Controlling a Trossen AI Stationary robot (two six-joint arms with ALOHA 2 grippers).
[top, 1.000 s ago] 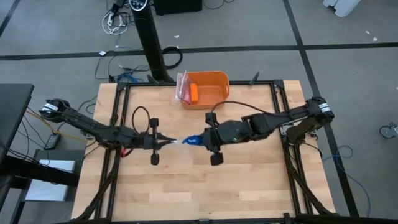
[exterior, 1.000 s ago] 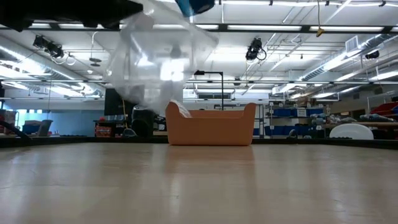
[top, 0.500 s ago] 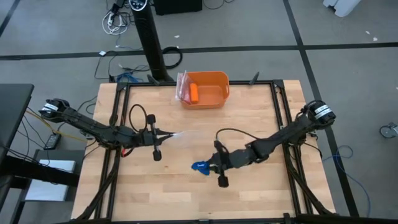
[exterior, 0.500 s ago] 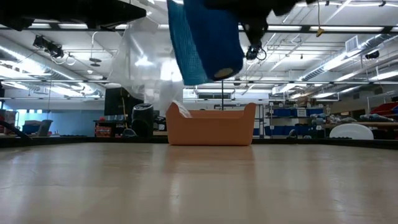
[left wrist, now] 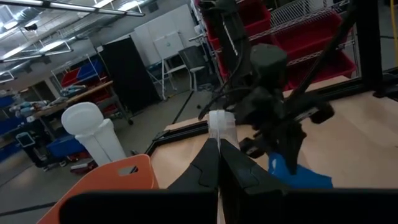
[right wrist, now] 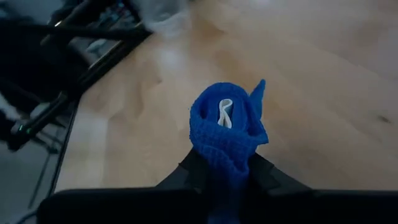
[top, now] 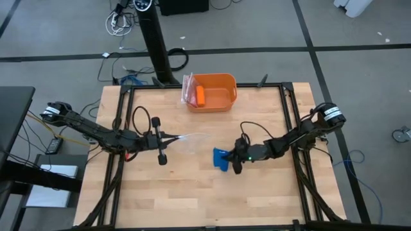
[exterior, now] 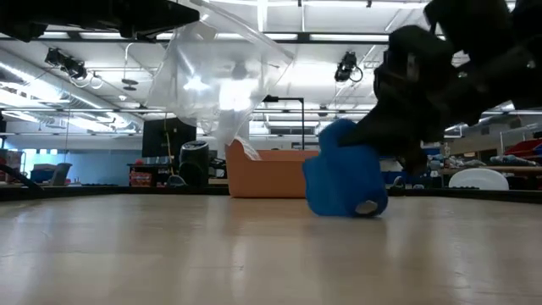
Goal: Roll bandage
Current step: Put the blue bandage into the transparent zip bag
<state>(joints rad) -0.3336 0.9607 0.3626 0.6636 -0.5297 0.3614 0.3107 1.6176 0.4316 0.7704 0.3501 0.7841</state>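
Observation:
The bandage (top: 220,159) is a bunched bright blue cloth lump near the table's middle, with its underside on the wood (exterior: 343,182). My right gripper (top: 227,159) is shut on it, coming in from the table's right. My left gripper (top: 174,137) is shut on a crinkly clear plastic bag (top: 191,138), which spreads above the table in the low view (exterior: 220,76). The left wrist view shows the bandage (left wrist: 298,175) beyond the bag, under the right arm. My left gripper pinches a narrow gathered edge of the clear bag (left wrist: 221,124) between its two fingers. The fingers lie level and point toward the table's right. The bag stands out past the fingertips, lifted clear of the table. My right gripper pinches the bandage's near end (right wrist: 227,152) between its two fingers (right wrist: 268,175). The fingers slant down from the table's right. The rest of the bunched cloth sticks out beyond the fingertips, and its lower side (exterior: 356,207) rests on the table.
An orange bin (top: 212,91) stands at the table's far edge, with a small orange cylinder (top: 200,96) and some clear plastic in it. A black frame (top: 288,115) runs round the table. Bare wood lies near the front edge.
My right gripper has drawn the bandage away from the bag, sunk to the table and gone toward the near edge and a little right, rolling as it went. The bandage, high up before, now touches the wood. The left gripper keeps the bag aloft.

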